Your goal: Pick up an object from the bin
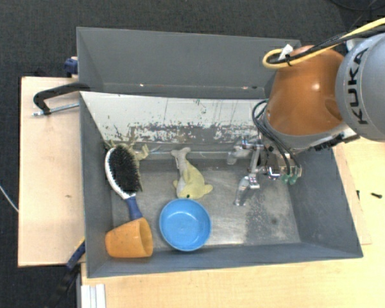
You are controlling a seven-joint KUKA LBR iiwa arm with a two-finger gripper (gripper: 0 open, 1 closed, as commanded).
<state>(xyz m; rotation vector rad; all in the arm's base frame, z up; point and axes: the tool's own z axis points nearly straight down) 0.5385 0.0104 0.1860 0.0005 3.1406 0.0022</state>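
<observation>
The gripper [244, 194] hangs over bare floor in the right half of the grey bin [321, 230], with nothing seen between its jaws; whether they are spread or pressed together cannot be told. The nearest item, a yellow toy dolphin [190, 181], lies apart to its left, mid-bin. A blue bowl [185, 224] sits just below the dolphin, an orange cup [129, 239] on its side in the near left corner, and a black-bristled hairbrush [122, 172] above it.

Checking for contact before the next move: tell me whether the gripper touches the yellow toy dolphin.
Apart. The camera view shows bare bin floor between the gripper and the yellow toy dolphin.
</observation>
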